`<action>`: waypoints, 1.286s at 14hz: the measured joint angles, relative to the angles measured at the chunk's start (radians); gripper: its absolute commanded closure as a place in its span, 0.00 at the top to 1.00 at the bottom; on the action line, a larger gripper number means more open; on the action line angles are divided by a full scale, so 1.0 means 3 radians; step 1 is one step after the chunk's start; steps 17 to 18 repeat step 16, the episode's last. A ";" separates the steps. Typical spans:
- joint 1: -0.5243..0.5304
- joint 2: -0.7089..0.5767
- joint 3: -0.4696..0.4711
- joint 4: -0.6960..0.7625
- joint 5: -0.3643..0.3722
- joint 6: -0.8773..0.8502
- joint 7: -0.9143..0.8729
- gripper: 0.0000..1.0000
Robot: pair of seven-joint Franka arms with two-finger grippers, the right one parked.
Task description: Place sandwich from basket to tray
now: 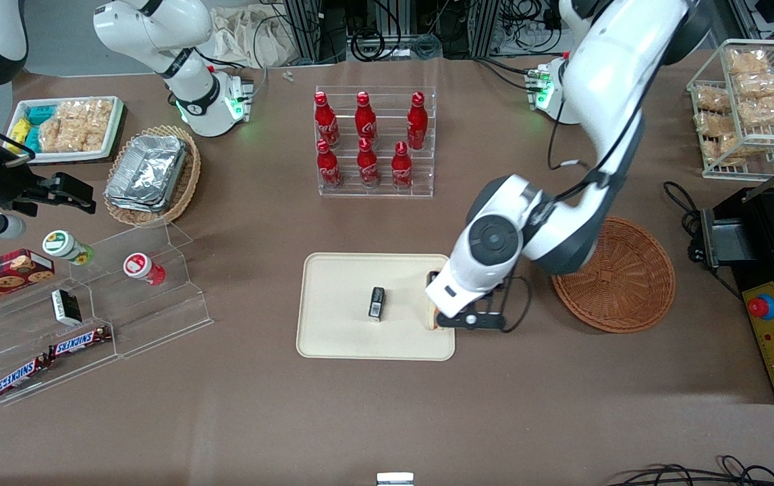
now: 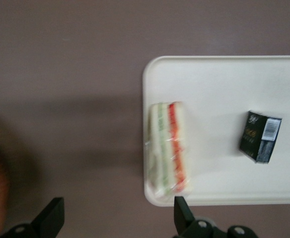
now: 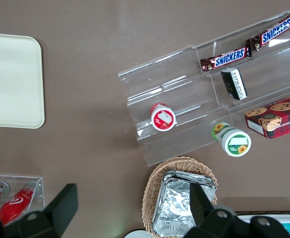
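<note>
A brown cloth-covered table [image 1: 387, 418] fills the scene, with metal racks and tangled cables [image 1: 387, 34] at its edge.

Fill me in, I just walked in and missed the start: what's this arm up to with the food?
The left arm is moving a sandwich from the round wicker basket to the cream tray. The sandwich now lies on the tray's edge nearest the basket, apart from a small dark box also on the tray. The hand is above it with fingers open, gripping nothing. The basket holds nothing visible.
</note>
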 measured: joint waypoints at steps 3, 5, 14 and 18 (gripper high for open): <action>0.0317 -0.0415 0.0009 -0.0002 -0.0182 -0.0480 0.0443 0.99; 0.0533 -0.0618 0.0015 -0.0004 -0.0231 -0.0798 0.0713 1.00; 0.0917 -0.1885 0.0573 -0.0365 -0.0455 -0.1542 0.1635 1.00; 0.0915 -0.2011 0.0704 -0.0481 -0.0512 -0.1542 0.1787 1.00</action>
